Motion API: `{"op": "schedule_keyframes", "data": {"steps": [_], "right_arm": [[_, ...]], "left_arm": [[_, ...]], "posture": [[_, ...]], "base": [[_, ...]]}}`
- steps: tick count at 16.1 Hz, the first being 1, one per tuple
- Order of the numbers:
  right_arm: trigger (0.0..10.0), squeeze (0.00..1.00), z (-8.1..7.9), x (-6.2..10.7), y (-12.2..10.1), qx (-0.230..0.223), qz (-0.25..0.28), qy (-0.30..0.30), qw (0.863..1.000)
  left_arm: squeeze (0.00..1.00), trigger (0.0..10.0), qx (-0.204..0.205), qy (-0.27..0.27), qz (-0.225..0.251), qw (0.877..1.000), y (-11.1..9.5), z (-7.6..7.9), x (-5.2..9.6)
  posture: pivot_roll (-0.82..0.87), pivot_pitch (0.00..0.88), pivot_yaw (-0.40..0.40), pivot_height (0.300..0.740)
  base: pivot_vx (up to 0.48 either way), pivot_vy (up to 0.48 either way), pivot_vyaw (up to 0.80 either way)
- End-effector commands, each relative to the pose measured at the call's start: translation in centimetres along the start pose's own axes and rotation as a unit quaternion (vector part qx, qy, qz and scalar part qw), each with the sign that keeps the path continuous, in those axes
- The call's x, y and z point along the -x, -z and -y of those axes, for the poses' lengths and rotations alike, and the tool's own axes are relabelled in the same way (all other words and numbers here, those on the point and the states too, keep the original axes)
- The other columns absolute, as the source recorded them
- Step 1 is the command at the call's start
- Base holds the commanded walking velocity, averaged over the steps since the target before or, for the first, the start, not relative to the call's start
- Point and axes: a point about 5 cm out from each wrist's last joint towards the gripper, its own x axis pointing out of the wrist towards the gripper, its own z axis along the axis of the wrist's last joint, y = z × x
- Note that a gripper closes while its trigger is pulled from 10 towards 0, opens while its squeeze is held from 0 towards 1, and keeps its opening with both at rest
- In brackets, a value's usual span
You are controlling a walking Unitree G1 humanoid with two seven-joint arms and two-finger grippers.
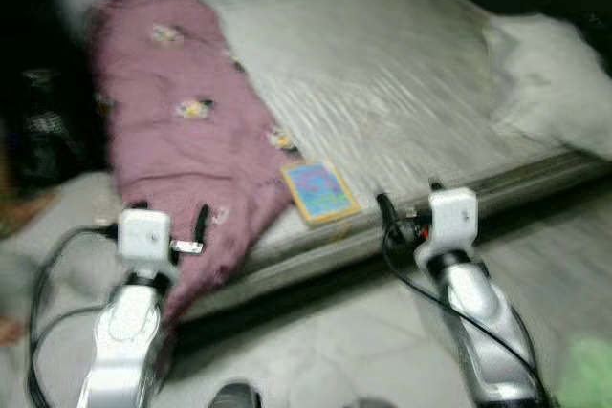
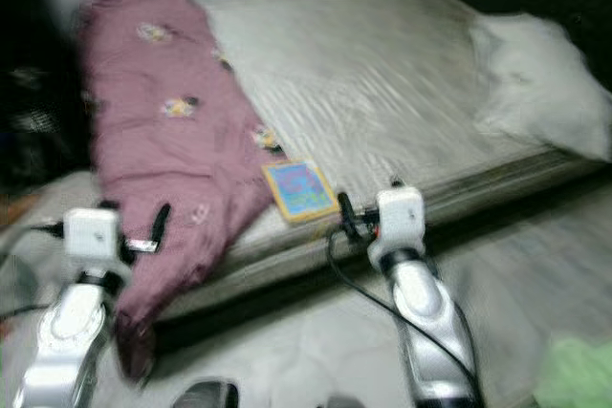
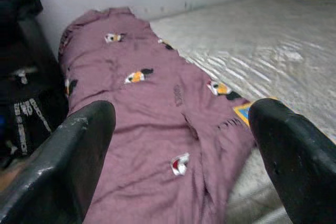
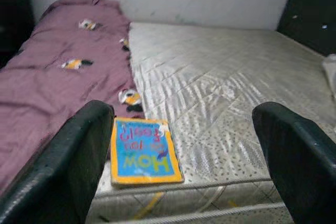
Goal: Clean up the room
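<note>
Two things on the bare mattress point(image 1: 402, 74) need your eye: a purple blanket point(image 1: 182, 131) w/ small cartoon prints, and a yellow-edged picture book point(image 4: 140, 150) w/ a blue cover. Blanket runs down the robot's left side of the bed from the wall, its lower end spilling over the front edge toward the floor. Book lies flat at the front edge, just beside the blanket's hem, touching or nearly so; can't tell which.

Left gripper point(image 3: 178, 171) has its fingers point(image 3: 73, 166) spread wide, holding nothing, pointed at the blanket's lower part and apart from it. Right gripper point(image 4: 184, 166) is also spread wide and holding nothing; the book sits just inside its one finger point(image 4: 73, 166), w/ open mattress between the two. In the head views the left gripper shows over the blanket's lower part, the right one's fingers over the bed's front edge.

A white pillow point(image 1: 555, 83) lies at the bed's right end, partly cut off by the frame. Dark bags or clothes point(image 3: 26, 114) sit left of the bed, too dim to name. A green patch point(image 1: 588, 375) shows on the pale floor point(image 1: 335, 341) at bottom right, blurred. Head views are smeared overall.
</note>
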Motion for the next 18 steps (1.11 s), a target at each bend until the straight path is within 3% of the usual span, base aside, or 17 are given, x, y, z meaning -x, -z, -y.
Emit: {"op": "schedule_keyframes", "data": {"steps": [1,12,18], "right_arm": [[10.0,0.00,-0.01,-0.19,-0.42,-0.003,0.010,0.001,1.000],[10.0,0.00,-0.46,-0.44,-0.43,-0.004,0.015,-0.009,1.000],[10.0,0.00,-0.47,-0.57,-0.37,-0.007,0.014,-0.011,1.000]], "left_arm": [[0.00,10.0,-0.008,0.001,-0.001,1.000,-0.03,-0.29,0.13],[0.00,10.0,-0.005,0.013,0.004,1.000,-0.30,-0.16,-0.28],[0.00,10.0,0.007,0.031,0.013,0.999,-0.48,0.20,-0.30]], "posture": [[-0.03,0.062,-0.034,0.740],[-0.03,0.060,-0.030,0.740],[-0.03,0.062,-0.030,0.740]], "base": [[0.000,0.000,0.80],[0.000,0.000,0.79],[0.142,0.000,0.00]]}}
